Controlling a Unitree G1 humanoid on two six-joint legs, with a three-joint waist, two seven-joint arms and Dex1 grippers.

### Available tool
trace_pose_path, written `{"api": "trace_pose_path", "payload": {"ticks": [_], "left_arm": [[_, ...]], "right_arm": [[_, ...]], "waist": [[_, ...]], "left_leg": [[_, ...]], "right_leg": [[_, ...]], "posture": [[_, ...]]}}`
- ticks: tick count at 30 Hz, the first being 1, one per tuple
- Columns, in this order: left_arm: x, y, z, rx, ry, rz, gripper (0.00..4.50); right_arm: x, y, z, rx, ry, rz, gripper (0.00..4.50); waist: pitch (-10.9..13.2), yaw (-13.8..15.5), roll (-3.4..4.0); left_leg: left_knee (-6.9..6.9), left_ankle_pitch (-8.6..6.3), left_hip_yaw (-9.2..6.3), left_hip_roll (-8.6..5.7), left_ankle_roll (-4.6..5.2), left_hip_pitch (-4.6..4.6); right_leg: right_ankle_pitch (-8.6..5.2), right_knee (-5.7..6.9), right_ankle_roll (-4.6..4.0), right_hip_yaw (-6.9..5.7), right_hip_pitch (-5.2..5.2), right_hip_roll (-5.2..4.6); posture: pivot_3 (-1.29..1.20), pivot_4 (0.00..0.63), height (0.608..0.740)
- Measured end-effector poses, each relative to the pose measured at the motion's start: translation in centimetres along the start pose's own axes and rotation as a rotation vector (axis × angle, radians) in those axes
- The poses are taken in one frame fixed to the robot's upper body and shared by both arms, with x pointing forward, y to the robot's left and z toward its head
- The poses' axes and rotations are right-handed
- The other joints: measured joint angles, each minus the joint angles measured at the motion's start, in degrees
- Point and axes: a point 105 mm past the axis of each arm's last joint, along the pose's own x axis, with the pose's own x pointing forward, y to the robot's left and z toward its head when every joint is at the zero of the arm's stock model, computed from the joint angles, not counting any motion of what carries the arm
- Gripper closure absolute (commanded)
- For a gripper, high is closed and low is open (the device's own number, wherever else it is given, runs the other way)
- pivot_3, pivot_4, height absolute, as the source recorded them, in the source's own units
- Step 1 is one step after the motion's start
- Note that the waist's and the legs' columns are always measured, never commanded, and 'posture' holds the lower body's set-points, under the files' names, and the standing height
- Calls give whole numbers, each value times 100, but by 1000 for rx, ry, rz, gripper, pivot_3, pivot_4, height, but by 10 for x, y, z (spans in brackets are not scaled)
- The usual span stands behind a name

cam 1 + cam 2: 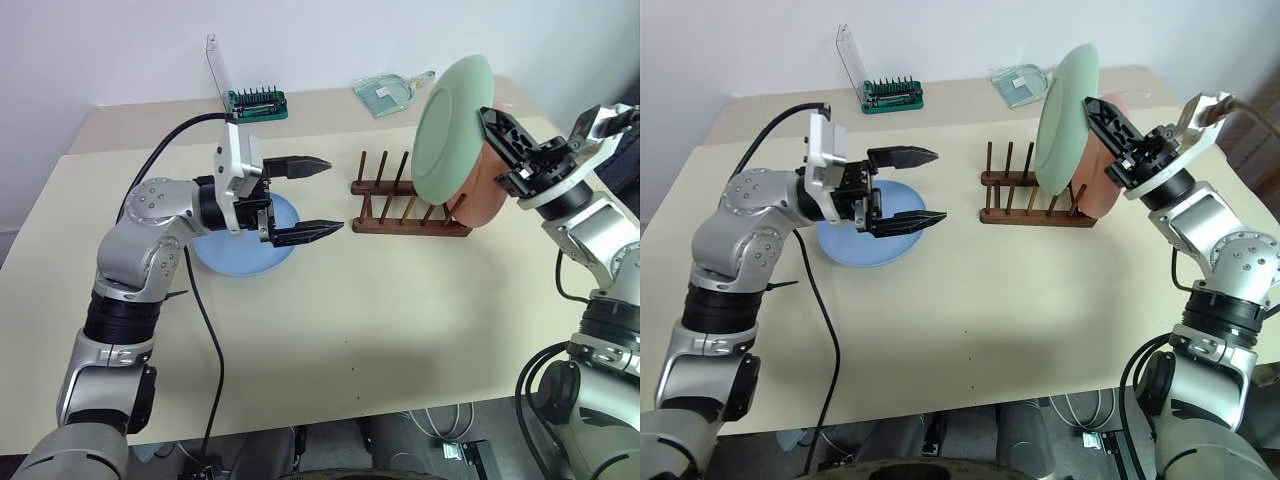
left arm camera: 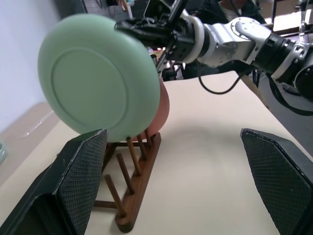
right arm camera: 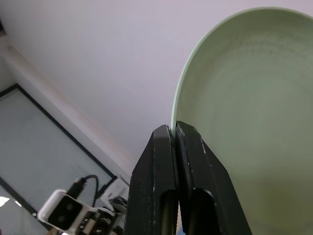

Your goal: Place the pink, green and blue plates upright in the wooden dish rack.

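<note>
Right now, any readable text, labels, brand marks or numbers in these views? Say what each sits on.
None readable.
green plate, pink plate, blue plate: plain, no print.
wooden dish rack: no marking.
green tool-bit holder: any print is too small to read.
clear item at the table's far edge: nothing legible.
right end effector: no lettering on its black fingers.

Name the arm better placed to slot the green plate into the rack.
Right: the right gripper already pinches the green plate by its rim, upright over the wooden dish rack. The left gripper is open beside the rack.
</note>
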Motion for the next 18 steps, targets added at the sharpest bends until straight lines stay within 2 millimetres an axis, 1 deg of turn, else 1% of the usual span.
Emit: {"api": "trace_pose_path", "payload": {"ticks": [6,7,8,9,15,18], "left_arm": [[0,-2,4,9,-1,-3,0],[0,-2,4,9,-1,-2,0],[0,-2,4,9,0,-2,0],[0,-2,4,10,0,-2,0],[0,-1,4,10,0,-1,0],[0,-1,4,10,0,0,0]], "right_arm": [[-1,-9,-2,-7,-1,-33,4471],[-1,-9,-2,-10,-1,-35,3923],[-1,-10,-2,-14,-1,-39,3639],[-1,-11,-2,-20,2,-46,3215],[-1,-15,-3,-46,9,-67,78],[-1,-16,-1,-75,-3,-70,28]], "waist": [[0,-1,0],[0,-1,0],[0,0,0],[0,-1,0],[0,0,0],[0,-1,0]], "left_leg": [[0,0,0,0,0,0],[0,0,0,0,0,0],[0,0,0,0,0,0],[0,1,0,0,-1,0],[0,1,0,0,-1,0],[0,1,0,0,-1,0]], "right_leg": [[0,0,0,0,0,0],[0,0,0,0,0,0],[0,0,0,0,0,0],[0,0,0,0,0,0],[0,0,0,0,0,0],[0,0,0,0,0,0]], "posture": [[0,150,735],[0,150,735],[0,150,735],[0,150,735],[0,150,735],[0,150,735]]}}
